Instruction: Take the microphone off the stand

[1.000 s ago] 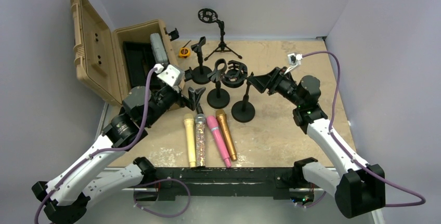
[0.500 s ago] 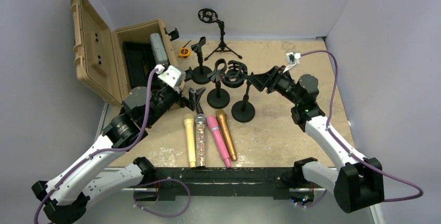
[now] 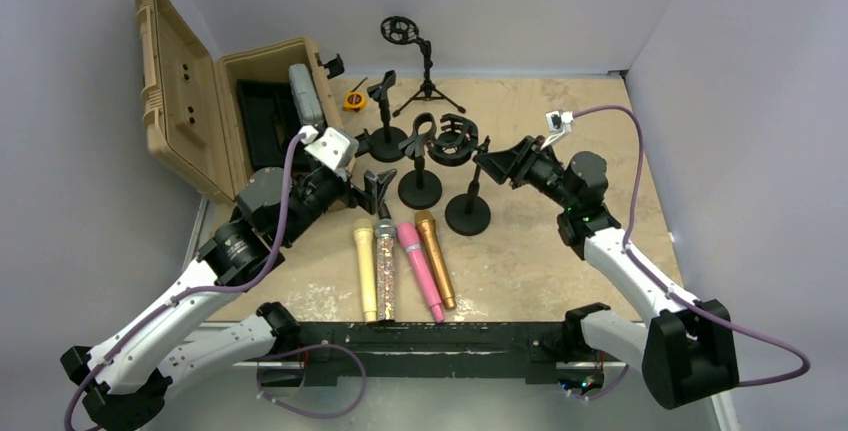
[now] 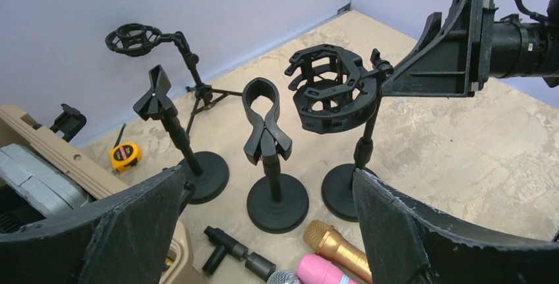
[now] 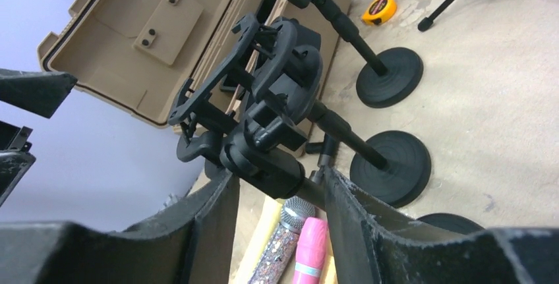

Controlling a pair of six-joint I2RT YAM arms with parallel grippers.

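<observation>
Several microphones lie side by side on the table: yellow [image 3: 365, 271], glitter [image 3: 385, 266], pink [image 3: 420, 269] and gold [image 3: 436, 256]. No stand in view holds a microphone. The shock-mount stand [image 3: 455, 141] is empty. My right gripper [image 3: 487, 161] is open at its neck; in the right wrist view the gripper [image 5: 280, 175] has a finger on each side of the stand's black joint [image 5: 264, 159]. My left gripper [image 3: 378, 186] hangs open above the microphone heads, and in its wrist view the gripper [image 4: 269, 178] holds nothing. The gold microphone [image 4: 336, 244] shows below it.
An open tan case [image 3: 200, 101] stands at the back left. A clip stand [image 3: 420, 186], a second clip stand [image 3: 385, 136] and a tripod stand [image 3: 425, 71] crowd the middle. A yellow tape measure [image 3: 353, 101] and a small black adapter [image 4: 231, 251] lie nearby.
My right gripper has moved down, closing in on the neck of the shock-mount stand. The left arm and the microphones have stayed put.
</observation>
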